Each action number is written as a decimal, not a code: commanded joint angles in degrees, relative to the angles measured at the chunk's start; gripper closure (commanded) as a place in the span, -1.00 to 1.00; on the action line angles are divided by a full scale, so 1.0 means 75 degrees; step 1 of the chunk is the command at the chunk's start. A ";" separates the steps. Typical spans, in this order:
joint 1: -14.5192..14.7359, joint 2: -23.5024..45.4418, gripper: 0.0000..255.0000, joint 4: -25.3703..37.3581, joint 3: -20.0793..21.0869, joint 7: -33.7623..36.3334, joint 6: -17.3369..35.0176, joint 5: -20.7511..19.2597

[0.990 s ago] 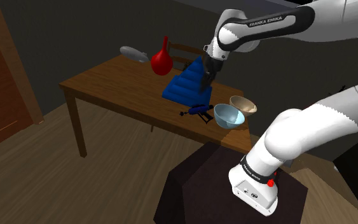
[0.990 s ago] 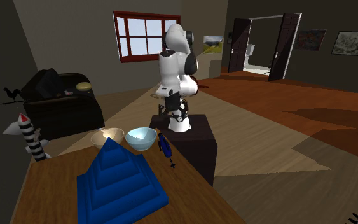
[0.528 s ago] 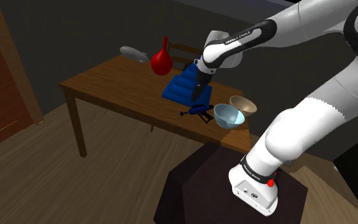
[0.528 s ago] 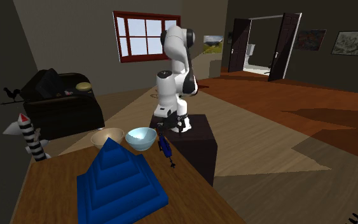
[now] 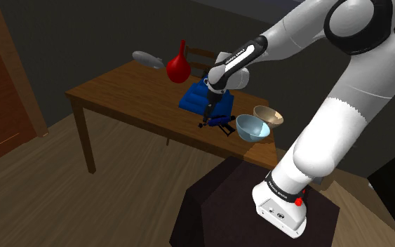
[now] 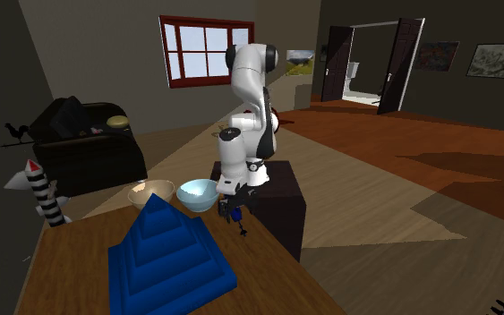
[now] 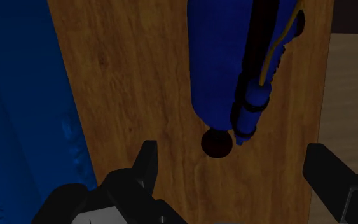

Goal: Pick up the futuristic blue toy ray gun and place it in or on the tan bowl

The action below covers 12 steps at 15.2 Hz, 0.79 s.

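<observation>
The blue toy ray gun [image 5: 219,121] [image 6: 236,216] [image 7: 225,63], with black and gold trim, lies flat on the wooden table [image 5: 129,91] near its front edge. My gripper [image 5: 208,118] [image 6: 232,207] [image 7: 234,170] hangs low just over it, open. Its fingers [image 7: 147,167] stand wide apart, and the gun's dark round tip sits just ahead of the gap, untouched. The tan bowl [image 5: 268,115] [image 6: 150,192] stands upright at the table's end, behind a pale blue bowl [image 5: 252,127] [image 6: 198,194].
A blue stepped pyramid [image 5: 198,96] [image 6: 169,253] [image 7: 18,95] sits close beside the gripper. A red vase [image 5: 178,67] and a grey object [image 5: 146,57] stand farther back. A striped toy rocket [image 6: 44,199] is by the table's far side. The table edge runs right past the gun.
The arm has swung down and toward the shoulder view's left, bringing the gripper from nearer the robot's base to just over the ray gun. The gun and bowls have not moved.
</observation>
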 commanded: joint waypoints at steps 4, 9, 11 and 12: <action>-0.0010 0.0574 -1.00 -0.0044 0.0078 -0.0284 0.0597 0.0340; -0.0019 0.0735 -1.00 -0.0052 0.0115 -0.0359 0.0759 0.0446; -0.0019 0.0735 -1.00 -0.0052 0.0115 -0.0359 0.0759 0.0446; -0.0019 0.0735 -1.00 -0.0052 0.0115 -0.0359 0.0759 0.0446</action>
